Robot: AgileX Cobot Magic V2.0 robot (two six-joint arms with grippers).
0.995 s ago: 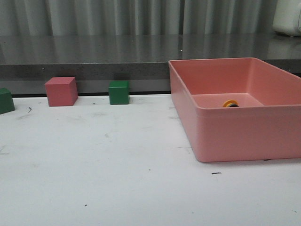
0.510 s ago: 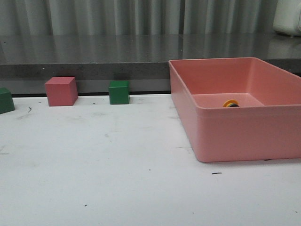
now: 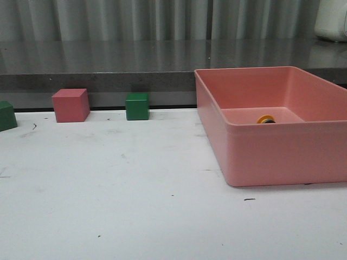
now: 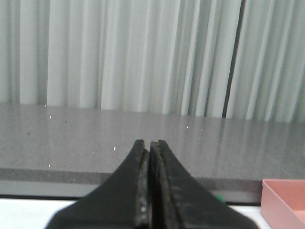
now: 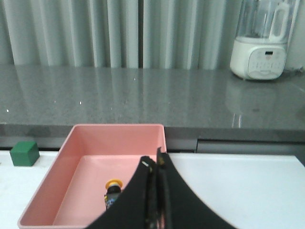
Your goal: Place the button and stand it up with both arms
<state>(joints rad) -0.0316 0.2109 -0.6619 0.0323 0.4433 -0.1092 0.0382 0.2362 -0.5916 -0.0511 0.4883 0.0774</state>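
The button [image 3: 265, 119] lies on its side inside the pink bin [image 3: 271, 157] at the right; only its yellow cap and a bit of black show over the wall. In the right wrist view the button [image 5: 113, 191] lies on the bin floor [image 5: 81, 191], yellow cap toward the far wall, black base partly hidden by my fingers. My right gripper [image 5: 155, 162] is shut and empty, held above the bin's near right part. My left gripper [image 4: 149, 143] is shut and empty, pointing at the grey counter. Neither arm shows in the front view.
A pink cube [image 3: 70, 105] and a green cube [image 3: 137, 106] stand at the table's back edge; another green cube [image 3: 6, 115] is at the far left. A grey counter [image 3: 108, 59] runs behind. A white appliance [image 5: 259, 47] stands on it at the right.
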